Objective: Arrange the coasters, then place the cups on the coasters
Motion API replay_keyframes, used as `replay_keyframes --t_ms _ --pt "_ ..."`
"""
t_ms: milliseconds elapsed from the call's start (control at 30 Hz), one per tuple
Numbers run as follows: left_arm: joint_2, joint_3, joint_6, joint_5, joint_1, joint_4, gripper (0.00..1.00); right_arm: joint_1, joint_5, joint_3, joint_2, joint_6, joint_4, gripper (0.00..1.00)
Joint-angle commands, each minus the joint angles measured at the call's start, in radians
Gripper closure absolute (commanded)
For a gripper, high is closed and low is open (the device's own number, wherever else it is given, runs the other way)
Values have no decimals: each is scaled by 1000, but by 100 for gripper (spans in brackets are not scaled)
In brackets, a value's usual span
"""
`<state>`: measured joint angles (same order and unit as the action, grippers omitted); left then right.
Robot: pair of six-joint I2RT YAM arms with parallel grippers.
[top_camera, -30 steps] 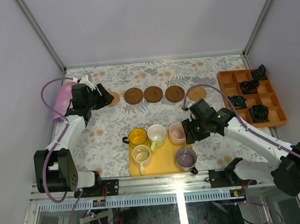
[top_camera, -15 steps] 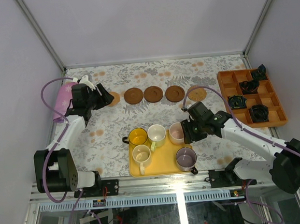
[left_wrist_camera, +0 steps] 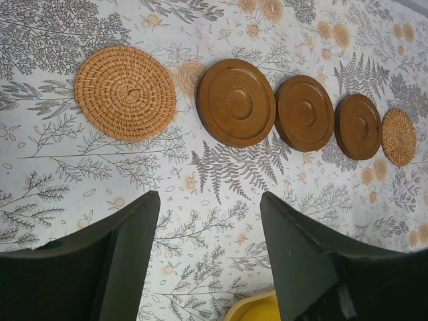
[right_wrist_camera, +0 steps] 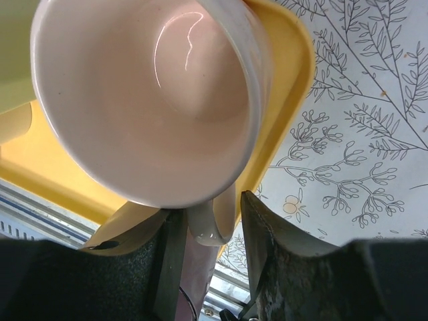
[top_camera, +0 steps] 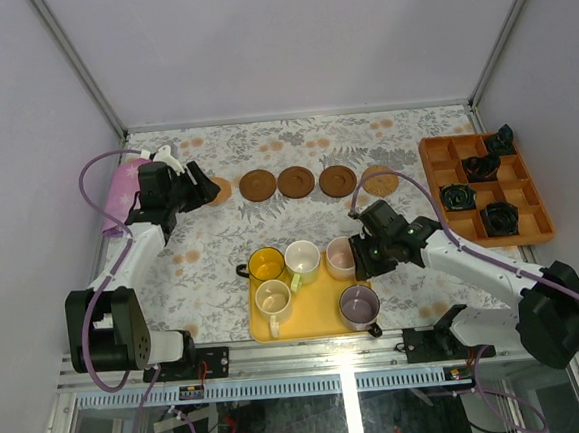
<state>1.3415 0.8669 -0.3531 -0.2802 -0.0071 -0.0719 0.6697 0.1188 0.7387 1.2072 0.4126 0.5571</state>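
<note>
The arranging looks done. Five coasters lie in one row across the far part of the table: a left tan coaster [left_wrist_camera: 126, 92], three brown coasters [left_wrist_camera: 304, 112] and a right tan coaster [left_wrist_camera: 398, 136], none overlapping. No coaster bears a cup, so the whole placing half is left.

All five cups stand in the yellow tray [top_camera: 315, 313] at the near edge. The yellow cup [top_camera: 267, 264], a cream cup [top_camera: 302, 260] and the pink cup [top_camera: 341, 257] are along its far side, with a second cream cup [top_camera: 274, 300] and the grey-purple cup [top_camera: 359, 305] nearer. The cups look empty (the pink one plainly so from the right wrist). The orange divided tray [top_camera: 432, 170] at the right holds small black objects [top_camera: 497, 218] in several compartments.

The left gripper [left_wrist_camera: 207, 261] hovers near the left tan coaster, jaws spread wide with nothing between them. The right gripper [right_wrist_camera: 208, 212] has a finger on either side of the pink cup's handle, close against it. I cannot tell whether the handle is actually pinched.
</note>
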Motion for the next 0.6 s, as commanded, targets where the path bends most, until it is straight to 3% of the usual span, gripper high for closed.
replay_keyframes --t_ms 0,167,300,567 --pt "-5 11 19 7 -7 9 38 8 -18 -14 18 13 -88 57" --pt "3 10 16 5 -8 9 38 8 -23 -21 36 4 -101 58" --pt "8 10 14 2 -7 9 38 8 -23 -19 51 -9 -108 65" --pt "6 8 13 9 -7 7 38 8 -25 15 63 -42 -97 99"
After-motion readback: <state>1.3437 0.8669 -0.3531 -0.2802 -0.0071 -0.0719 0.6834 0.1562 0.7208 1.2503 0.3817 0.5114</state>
